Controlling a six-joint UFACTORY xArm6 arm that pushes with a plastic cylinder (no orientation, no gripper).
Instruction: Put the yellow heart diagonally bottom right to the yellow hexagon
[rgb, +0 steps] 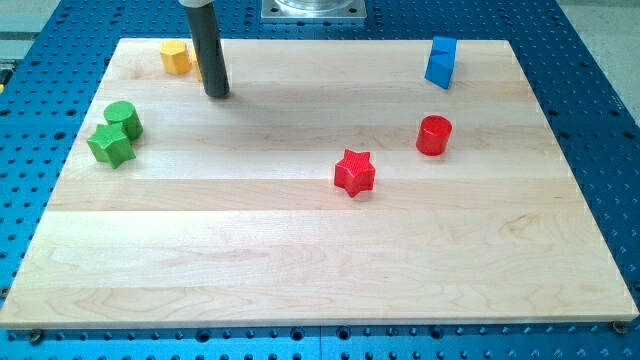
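Observation:
The yellow hexagon sits near the top left corner of the wooden board. My rod comes down just to its right, and my tip rests on the board a little below and right of the hexagon. A sliver of a second yellow block shows between the hexagon and the rod. Most of it is hidden behind the rod, so I cannot make out its shape. No yellow heart shows elsewhere on the board.
A green cylinder and a green star touch at the left edge. A red star lies near the middle, a red cylinder to its right, and a blue block at the top right.

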